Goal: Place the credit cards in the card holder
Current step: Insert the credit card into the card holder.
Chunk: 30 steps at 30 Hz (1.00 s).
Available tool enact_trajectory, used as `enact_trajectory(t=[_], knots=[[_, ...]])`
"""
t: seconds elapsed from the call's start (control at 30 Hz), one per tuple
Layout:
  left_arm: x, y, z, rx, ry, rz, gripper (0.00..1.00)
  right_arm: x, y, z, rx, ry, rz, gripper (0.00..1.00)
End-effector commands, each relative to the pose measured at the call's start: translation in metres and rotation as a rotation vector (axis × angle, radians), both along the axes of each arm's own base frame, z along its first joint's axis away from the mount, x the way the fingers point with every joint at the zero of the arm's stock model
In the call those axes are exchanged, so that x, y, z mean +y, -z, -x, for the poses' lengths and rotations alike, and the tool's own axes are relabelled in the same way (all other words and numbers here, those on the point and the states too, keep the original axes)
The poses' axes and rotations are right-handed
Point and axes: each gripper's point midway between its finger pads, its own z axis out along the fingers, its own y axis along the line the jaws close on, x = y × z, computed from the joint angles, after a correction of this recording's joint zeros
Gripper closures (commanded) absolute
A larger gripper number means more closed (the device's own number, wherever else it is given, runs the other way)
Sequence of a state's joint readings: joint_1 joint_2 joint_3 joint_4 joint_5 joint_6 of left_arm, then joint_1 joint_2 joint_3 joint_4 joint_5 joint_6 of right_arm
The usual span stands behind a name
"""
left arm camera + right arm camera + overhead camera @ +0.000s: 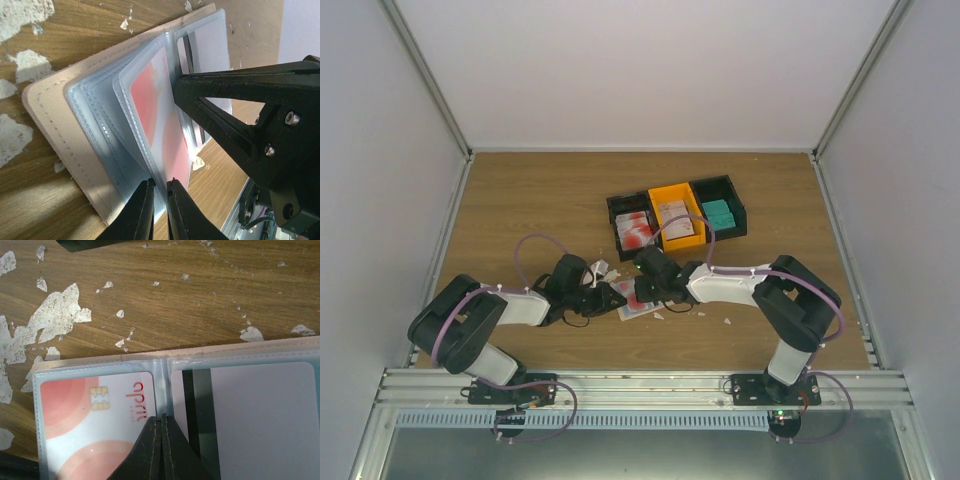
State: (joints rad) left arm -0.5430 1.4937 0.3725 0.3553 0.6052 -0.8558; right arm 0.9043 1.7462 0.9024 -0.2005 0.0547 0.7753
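Note:
The beige card holder (642,306) (50,115) (250,346) lies open on the wood, its clear sleeves fanned up. A red-and-white credit card (150,100) (95,405) sits inside one sleeve. Beside it, a white card with a black stripe (260,410) (210,55) fills the neighbouring sleeve. My left gripper (613,297) (161,184) has its jaws almost together, pinching the lower edge of the sleeve page that holds the red-and-white card. My right gripper (645,283) (161,417) is shut, its tips pressing on the seam between the two sleeves.
At the back stand joined bins: a black one (614,212) with red-and-white cards, an orange one (676,190) with pale cards, a black one (735,205) with teal cards (718,213). White scraps (55,315) (20,12) litter the wood around the holder.

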Motion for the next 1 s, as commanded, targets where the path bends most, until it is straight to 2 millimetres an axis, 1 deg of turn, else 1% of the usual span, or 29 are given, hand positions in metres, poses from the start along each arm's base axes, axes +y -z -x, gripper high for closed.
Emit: enact_trajectory(t=[0.0,0.13,0.33,0.5,0.53,0.63,0.7,0.83,0.97], knots=[[-0.011,-0.020,-0.012,-0.086,0.020,0.049,0.88,-0.043,0.054,0.033,0.137,0.002,0.191,0.99],[-0.015,-0.024,-0.012,-0.099,0.034,0.072,0.88,-0.040,0.052,0.034,0.136,-0.006,0.169,1.00],[-0.023,-0.031,-0.013,-0.122,0.080,0.099,0.88,-0.026,0.044,0.034,0.127,-0.039,0.098,1.00],[-0.025,-0.030,-0.014,-0.124,0.100,0.086,0.88,-0.016,0.038,0.038,0.143,-0.067,0.037,1.00],[-0.025,-0.028,-0.015,-0.120,0.101,0.080,0.89,-0.013,0.035,0.038,0.138,-0.073,0.023,1.00],[-0.024,-0.025,-0.017,-0.113,0.099,0.054,0.99,-0.011,0.021,0.035,0.110,-0.070,-0.006,1.00],[-0.022,-0.024,-0.016,-0.110,0.104,0.042,1.00,-0.014,0.009,0.030,0.077,-0.049,-0.011,0.98],[-0.018,-0.021,-0.009,-0.091,0.124,0.013,1.00,-0.023,-0.019,0.021,-0.005,-0.001,-0.023,0.90],[-0.010,-0.021,-0.004,-0.081,0.149,-0.019,1.00,-0.036,-0.037,0.016,-0.063,0.049,-0.028,0.82]])
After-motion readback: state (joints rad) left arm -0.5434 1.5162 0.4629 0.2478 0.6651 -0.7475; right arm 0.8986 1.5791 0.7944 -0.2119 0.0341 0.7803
